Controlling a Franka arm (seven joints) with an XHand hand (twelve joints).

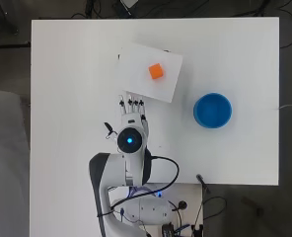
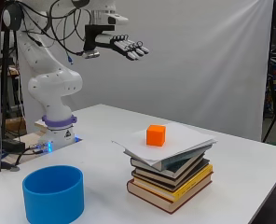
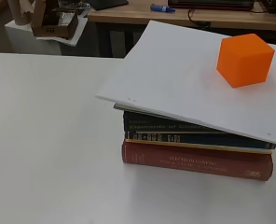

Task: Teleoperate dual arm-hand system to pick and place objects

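An orange cube (image 1: pixel 156 71) (image 2: pixel 155 135) (image 3: pixel 244 59) rests on a white sheet (image 1: pixel 148 71) (image 2: pixel 175 140) (image 3: pixel 189 79) that tops a stack of books (image 2: pixel 173 177) (image 3: pixel 194 147). My hand (image 1: pixel 131 112) (image 2: pixel 126 47) hovers high above the table, short of the stack's near edge, with its fingers stretched out straight and nothing in them. A blue round bowl (image 1: pixel 212 110) (image 2: pixel 53 193) stands on the table to the right of the stack in the overhead view.
The white table (image 1: pixel 67 98) (image 2: pixel 250 163) spreads wide to the left of the stack and the arm. Cables and small devices lie past the table's near edge by the arm's base (image 1: pixel 136 207).
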